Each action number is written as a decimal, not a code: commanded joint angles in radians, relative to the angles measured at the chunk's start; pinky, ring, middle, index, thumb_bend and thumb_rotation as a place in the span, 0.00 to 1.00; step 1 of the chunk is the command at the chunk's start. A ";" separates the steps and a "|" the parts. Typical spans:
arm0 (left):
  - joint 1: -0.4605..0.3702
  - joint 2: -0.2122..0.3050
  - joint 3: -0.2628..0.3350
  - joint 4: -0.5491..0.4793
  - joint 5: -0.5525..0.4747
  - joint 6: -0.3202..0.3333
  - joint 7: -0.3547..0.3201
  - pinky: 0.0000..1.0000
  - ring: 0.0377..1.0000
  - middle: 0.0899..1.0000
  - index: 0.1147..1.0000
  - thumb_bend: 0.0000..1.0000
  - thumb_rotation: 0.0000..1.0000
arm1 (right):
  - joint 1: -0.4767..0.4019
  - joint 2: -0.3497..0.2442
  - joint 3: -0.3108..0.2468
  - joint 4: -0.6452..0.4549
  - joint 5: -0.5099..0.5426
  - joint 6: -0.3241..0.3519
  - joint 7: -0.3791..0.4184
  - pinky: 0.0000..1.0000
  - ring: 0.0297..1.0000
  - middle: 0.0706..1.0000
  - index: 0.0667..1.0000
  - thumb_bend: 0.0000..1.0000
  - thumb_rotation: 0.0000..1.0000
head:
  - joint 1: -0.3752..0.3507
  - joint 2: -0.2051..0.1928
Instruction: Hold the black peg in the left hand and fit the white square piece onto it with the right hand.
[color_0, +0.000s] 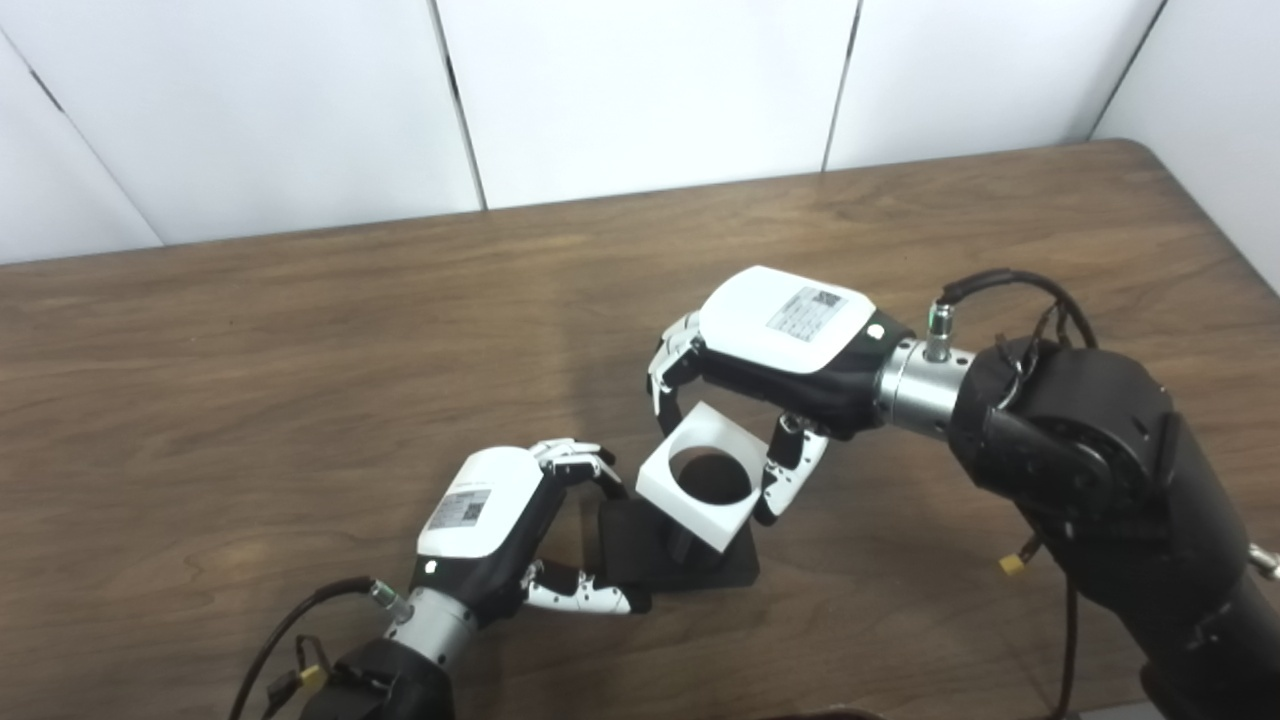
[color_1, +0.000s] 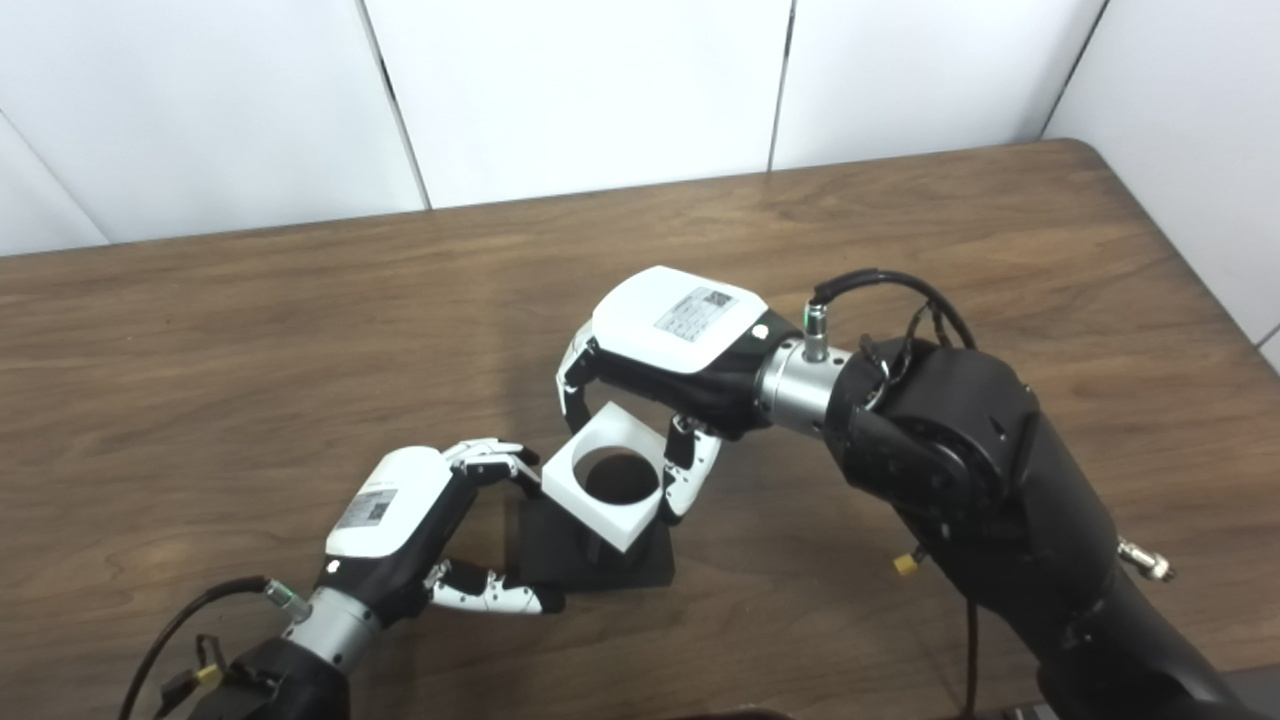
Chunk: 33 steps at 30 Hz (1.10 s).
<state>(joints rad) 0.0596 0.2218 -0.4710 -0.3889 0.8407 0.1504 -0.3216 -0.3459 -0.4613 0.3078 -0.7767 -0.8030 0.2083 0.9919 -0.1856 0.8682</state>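
My left hand (color_0: 490, 520) clamped on black peg (color_0: 672, 548) base, near centre; my right hand (color_0: 775, 345) pinching white square piece (color_0: 700, 478) over peg; step: fitting; next, judged: lower hole squarely

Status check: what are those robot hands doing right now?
Left robot hand steadies black peg. Right robot hand holds white square piece above it. Nothing in the way.

The table (color_0: 300, 380) looks like brown wood-grain laminate, smooth with a soft sheen. The white square piece (color_0: 660, 485) looks like matt plastic, the black peg (color_0: 640, 540) and its base are dull too. Both hands, left hand (color_0: 490, 515) and right hand (color_0: 780, 330), have smooth glossy white shells and brushed metal wrists.
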 joint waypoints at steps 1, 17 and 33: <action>0.023 0.003 -0.019 0.019 -0.024 0.025 -0.072 0.71 0.84 0.78 0.42 0.51 0.06 | 0.006 -0.004 0.005 -0.009 -0.008 -0.007 0.019 0.78 0.82 0.72 0.45 0.52 0.13 | -0.002 0.001; 0.021 0.004 -0.015 0.020 -0.030 0.021 -0.065 0.70 0.83 0.77 0.42 0.51 0.06 | 0.008 -0.019 0.007 -0.016 -0.002 -0.006 0.056 0.78 0.82 0.73 0.45 0.52 0.13 | -0.011 0.015; 0.019 0.007 -0.010 0.014 -0.036 0.028 -0.071 0.70 0.84 0.78 0.42 0.51 0.06 | 0.014 -0.025 -0.008 -0.014 0.008 -0.015 0.061 0.77 0.82 0.72 0.45 0.52 0.13 | -0.021 0.018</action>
<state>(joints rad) 0.0583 0.2215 -0.4676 -0.3940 0.8216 0.1500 -0.3271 -0.3089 -0.4714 0.3161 -0.7726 -0.7991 0.2049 1.0579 -0.2071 0.8851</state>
